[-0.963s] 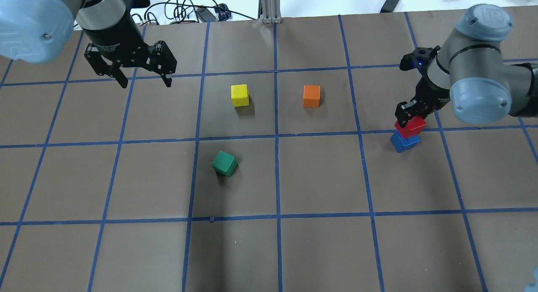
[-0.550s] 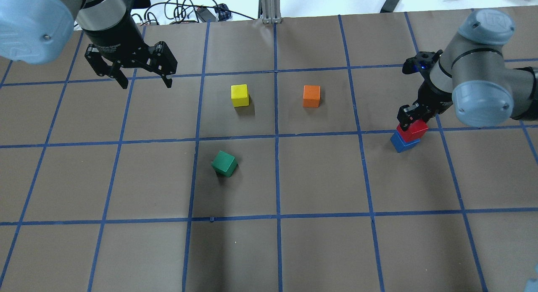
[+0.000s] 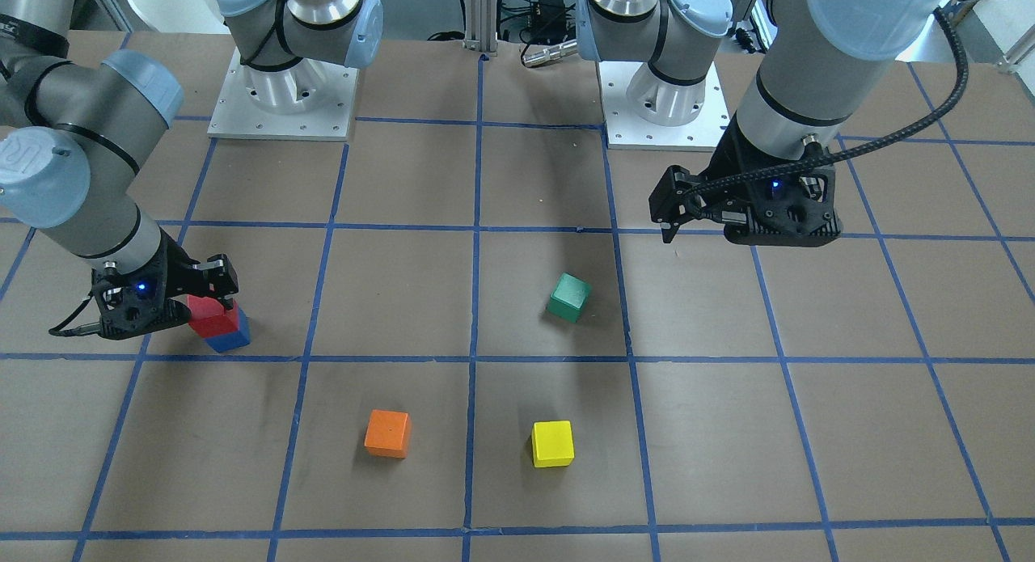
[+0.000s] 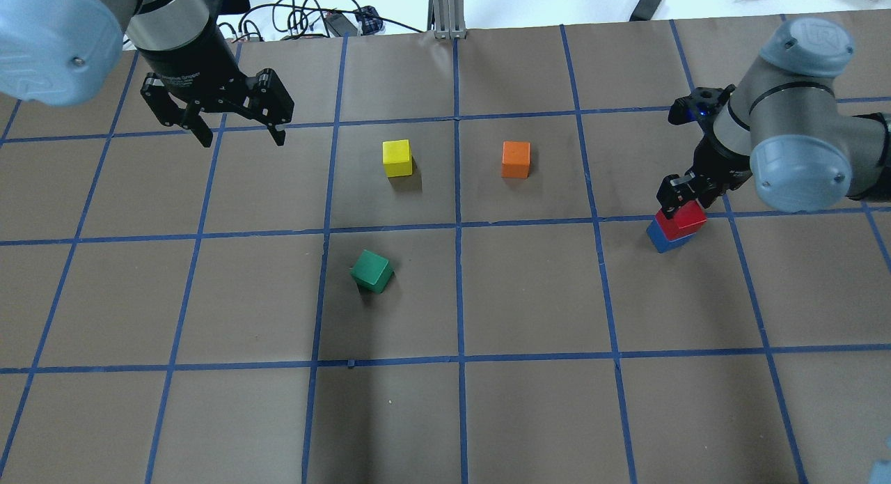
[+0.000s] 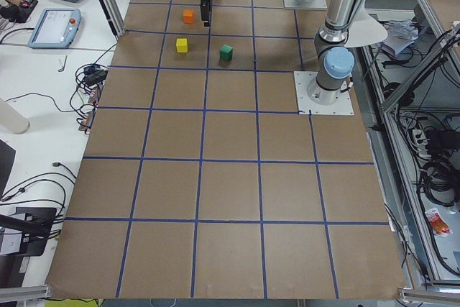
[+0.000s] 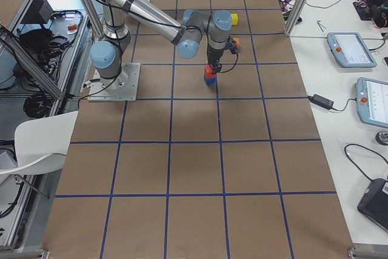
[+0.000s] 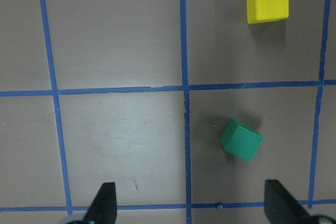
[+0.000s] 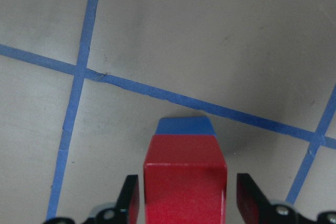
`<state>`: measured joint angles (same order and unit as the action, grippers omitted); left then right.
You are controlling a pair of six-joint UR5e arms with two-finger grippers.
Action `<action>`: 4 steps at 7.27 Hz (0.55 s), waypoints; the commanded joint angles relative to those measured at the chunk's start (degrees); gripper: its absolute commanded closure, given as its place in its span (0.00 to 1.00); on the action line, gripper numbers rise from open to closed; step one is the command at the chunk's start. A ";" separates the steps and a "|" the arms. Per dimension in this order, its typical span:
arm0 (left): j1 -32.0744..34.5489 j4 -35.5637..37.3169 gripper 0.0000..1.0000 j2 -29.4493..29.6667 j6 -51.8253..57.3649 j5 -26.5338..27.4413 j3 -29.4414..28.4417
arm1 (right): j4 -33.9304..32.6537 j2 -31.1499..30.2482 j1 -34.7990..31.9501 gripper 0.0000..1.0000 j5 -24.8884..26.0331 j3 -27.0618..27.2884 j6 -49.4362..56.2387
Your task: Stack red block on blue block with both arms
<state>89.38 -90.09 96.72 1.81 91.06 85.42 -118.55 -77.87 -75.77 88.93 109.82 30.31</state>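
As the right hand (image 8: 186,198) seems to be letting go, fingers (image 8: 131,198) narrowly parted, the small matte red cube (image 4: 686,219) between them is sitting on the small blue cube (image 4: 665,240); next calls for lifting straight up.

The red block (image 4: 682,219) is seated on top of the blue block (image 4: 665,242), which rests on the desk (image 4: 529,296). The red block is flanked by the right claw (image 8: 186,203), with narrow gaps seen at both sides. The left claw (image 4: 242,140) is held spread wide, well apart from both blocks.
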 commanded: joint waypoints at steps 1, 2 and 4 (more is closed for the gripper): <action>0.00 0.00 0.00 -0.04 0.12 0.09 0.01 | 0.33 -0.35 0.00 0.00 0.19 -0.48 -0.34; 0.00 0.00 0.00 -0.13 0.21 0.09 -0.16 | 1.99 -1.48 0.00 0.00 0.37 -1.71 -0.52; 0.00 0.00 0.00 -0.13 0.21 0.09 -0.16 | 18.61 -7.00 -0.17 0.00 0.37 -8.71 -5.31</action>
<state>89.39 -90.01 96.64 2.01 91.14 85.28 -109.69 -81.53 -75.84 89.23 105.32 28.53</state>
